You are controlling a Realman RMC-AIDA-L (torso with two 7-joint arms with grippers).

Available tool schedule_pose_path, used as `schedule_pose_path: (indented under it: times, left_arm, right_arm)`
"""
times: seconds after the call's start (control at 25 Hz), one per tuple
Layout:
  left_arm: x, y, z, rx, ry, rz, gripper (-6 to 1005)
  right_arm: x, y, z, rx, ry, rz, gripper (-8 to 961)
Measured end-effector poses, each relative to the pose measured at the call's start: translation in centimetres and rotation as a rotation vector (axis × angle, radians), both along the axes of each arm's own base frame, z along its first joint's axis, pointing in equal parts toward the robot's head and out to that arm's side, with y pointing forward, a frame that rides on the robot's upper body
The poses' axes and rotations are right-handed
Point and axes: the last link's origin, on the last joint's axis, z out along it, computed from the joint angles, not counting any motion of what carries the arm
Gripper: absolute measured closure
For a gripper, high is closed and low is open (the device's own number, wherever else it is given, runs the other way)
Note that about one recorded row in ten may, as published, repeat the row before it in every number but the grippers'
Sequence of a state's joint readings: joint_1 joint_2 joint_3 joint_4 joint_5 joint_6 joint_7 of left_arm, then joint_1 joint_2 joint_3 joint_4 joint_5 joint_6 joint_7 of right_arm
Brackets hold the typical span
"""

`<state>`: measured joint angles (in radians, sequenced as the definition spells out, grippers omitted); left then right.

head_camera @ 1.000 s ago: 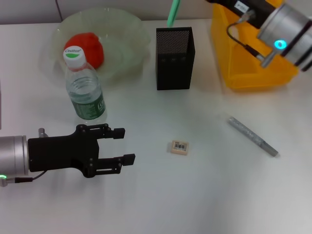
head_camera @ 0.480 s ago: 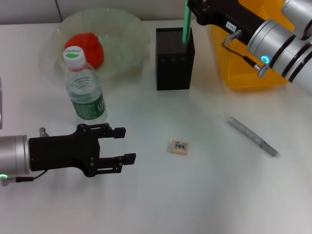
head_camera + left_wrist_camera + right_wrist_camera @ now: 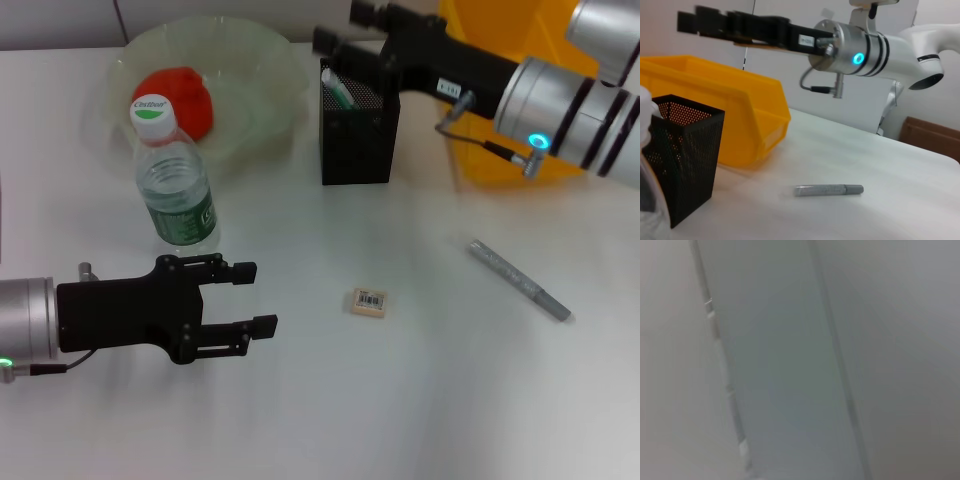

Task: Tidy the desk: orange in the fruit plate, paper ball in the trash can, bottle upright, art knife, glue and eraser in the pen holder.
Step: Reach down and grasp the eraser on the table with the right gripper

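Hovering open-jawed over the pen holder [image 3: 358, 120], the right gripper [image 3: 340, 40] next faces the stiff, light art knife [image 3: 518, 279], best pinched mid-shaft, while the left gripper [image 3: 258, 298] idles open.

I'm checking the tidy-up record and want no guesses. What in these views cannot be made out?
- Right wrist view: only a blurred grey surface; nothing identifiable.
- Head view: the yellow plastic bin interior is partly hidden by the right arm, so no paper ball shows.
- Green item in the black mesh pen holder: mostly hidden by mesh.
- Right gripper fingers: unclear.
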<state>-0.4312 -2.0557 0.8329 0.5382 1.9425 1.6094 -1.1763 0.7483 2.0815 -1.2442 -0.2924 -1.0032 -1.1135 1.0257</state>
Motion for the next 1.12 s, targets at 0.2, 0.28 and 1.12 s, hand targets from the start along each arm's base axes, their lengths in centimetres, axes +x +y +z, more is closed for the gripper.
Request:
schedule_pose_path:
  times: [0.2, 0.28, 1.12]
  left_arm:
    - [-0.1, -0.2, 0.0, -0.006, -0.001, 0.002, 273]
    - [-0.1, -0.2, 0.0, -0.006, -0.001, 0.002, 273]
    - [-0.2, -0.5, -0.3, -0.019, -0.001, 0.005, 272]
  right_arm:
    - [-0.3, -1.9, 2.0, -0.144, -0.101, 0.055, 296]
    - [-1.0, -3.3, 3.6, -0.214, -0.183, 0.101, 210]
    - [-7.5, -6.3, 0.4, -0.661, -1.145, 0.045, 127]
